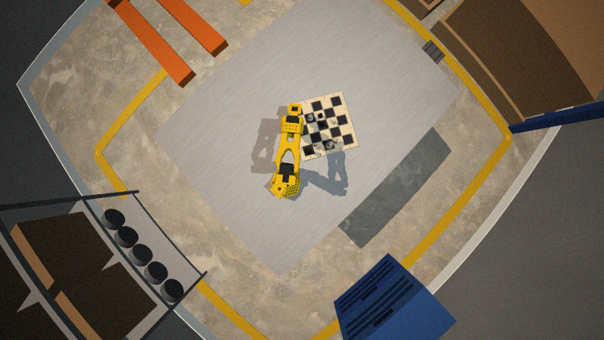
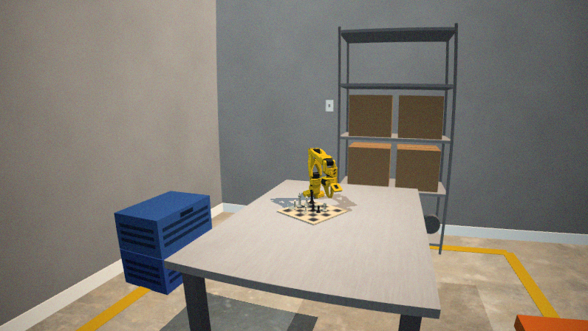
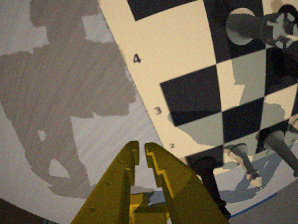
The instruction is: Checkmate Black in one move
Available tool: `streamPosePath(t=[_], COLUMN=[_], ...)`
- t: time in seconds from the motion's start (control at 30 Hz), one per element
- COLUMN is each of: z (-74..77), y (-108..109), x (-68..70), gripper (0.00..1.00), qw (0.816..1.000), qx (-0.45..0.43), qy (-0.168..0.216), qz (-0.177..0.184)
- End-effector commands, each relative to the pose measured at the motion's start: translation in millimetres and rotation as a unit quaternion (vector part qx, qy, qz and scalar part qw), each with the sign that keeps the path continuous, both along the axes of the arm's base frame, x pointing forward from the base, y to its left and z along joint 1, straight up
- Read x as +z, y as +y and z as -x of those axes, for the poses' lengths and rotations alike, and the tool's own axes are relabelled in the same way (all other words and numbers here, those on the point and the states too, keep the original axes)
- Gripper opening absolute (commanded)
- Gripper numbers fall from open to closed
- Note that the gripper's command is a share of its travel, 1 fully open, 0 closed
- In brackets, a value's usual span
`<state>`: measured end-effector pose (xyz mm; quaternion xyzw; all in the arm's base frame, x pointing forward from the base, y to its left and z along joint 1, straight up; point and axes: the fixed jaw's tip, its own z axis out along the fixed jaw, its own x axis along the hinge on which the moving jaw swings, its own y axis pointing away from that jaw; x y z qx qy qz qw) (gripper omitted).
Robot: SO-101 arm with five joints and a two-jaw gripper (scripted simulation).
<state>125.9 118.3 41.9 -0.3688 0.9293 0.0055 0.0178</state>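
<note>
The small chessboard (image 1: 327, 125) lies on the grey table, to the right of my yellow arm (image 1: 287, 152). Several white and black pieces stand on it, among them a white piece (image 1: 309, 117) and a black piece (image 1: 319, 114) near the arm's side. My gripper (image 1: 294, 109) hangs over the board's edge by the rank numbers. In the wrist view the fingers are slightly open with nothing between them, over the bare table beside ranks 2 and 3. A pale piece (image 3: 249, 26) stands at the upper right there, and more pieces (image 3: 242, 163) stand at the lower right.
In the exterior view the board (image 2: 312, 212) sits mid-table, in front of the arm (image 2: 321, 172). A metal shelf with cardboard boxes (image 2: 394, 140) stands behind the table. A blue crate stack (image 2: 162, 240) stands at the left.
</note>
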Motion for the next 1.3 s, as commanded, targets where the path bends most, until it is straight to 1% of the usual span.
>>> streamPosePath(t=[0.0,0.6,1.27], z=[2.5,4.6,4.7], y=[0.9,-1.0,-1.0], x=[-10.9,-16.8,-16.9], gripper=[0.00,0.00,0.00], qw=[1.000,1.000,1.000], qx=[0.007,0.007,0.007], qy=[0.006,0.007,0.007], qz=[0.005,0.005,0.005])
